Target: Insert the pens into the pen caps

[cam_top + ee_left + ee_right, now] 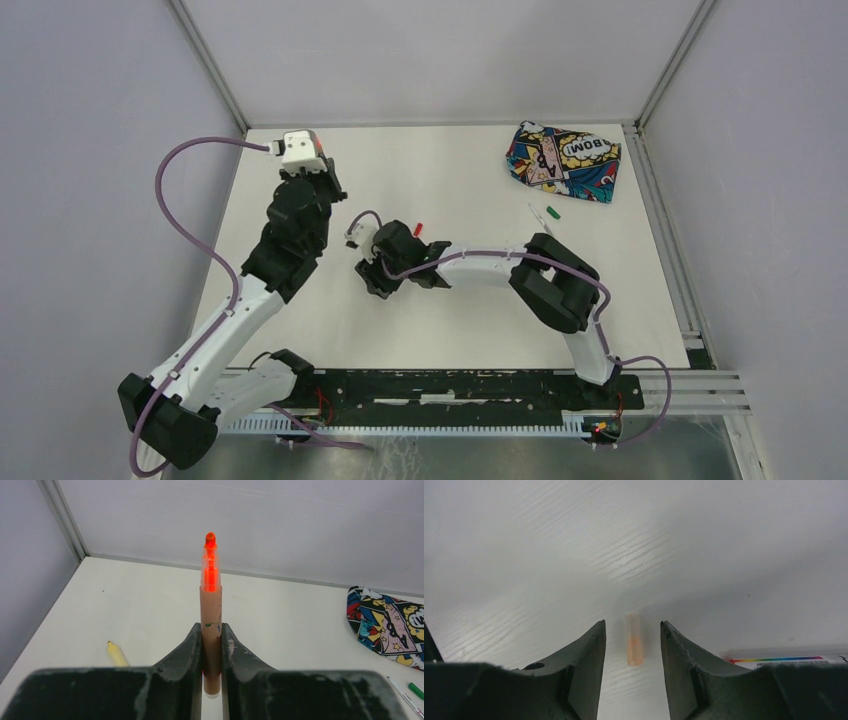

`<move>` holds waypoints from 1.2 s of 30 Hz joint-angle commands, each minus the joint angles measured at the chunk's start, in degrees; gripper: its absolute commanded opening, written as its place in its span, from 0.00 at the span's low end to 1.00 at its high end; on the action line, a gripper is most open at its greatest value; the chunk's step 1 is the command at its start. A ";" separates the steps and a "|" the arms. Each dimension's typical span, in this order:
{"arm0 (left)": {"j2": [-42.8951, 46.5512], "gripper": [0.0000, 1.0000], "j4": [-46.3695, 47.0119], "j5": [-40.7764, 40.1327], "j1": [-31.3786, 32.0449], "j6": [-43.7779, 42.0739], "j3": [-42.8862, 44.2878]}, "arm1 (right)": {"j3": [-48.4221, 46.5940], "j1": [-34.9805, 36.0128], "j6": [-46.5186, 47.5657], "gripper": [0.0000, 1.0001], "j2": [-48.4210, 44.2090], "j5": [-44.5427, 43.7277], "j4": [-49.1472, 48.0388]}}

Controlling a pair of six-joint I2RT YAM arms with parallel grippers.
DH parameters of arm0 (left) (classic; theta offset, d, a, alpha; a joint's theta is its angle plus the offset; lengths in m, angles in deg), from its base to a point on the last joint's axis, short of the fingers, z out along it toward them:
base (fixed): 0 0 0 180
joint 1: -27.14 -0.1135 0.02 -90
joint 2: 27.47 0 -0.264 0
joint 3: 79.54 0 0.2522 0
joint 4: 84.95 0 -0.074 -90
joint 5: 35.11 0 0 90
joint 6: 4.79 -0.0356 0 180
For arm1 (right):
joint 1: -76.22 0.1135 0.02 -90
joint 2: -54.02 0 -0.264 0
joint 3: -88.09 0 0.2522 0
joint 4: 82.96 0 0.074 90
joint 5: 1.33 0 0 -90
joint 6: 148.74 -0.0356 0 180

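Right pincer point(632, 623) low over surface point(549, 555), fingers about half apart, straddling orange cap point(634, 639). Cap lies flat, long axis in line with fingers, gap either side, no contact seen. Whitish pen point(784, 660) lies crosswise just right of it. Farther out, red cap point(419, 229) on surface beside right wrist. Left pincer point(211, 630) clamped tight on orange pen point(211, 605): barrel in line with fingers, uncapped tip pointing ahead toward far wall, clear of surface. Yellow pen point(116, 653) lies on surface below-left. Pouch point(563, 162) at far right corner.
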 commanded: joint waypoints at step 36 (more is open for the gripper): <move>-0.04 0.02 2.35 1.64 -1.96 -1.42 -0.21 | -6.27 2.65 6.72 0.17 -1.78 -9.40 18.18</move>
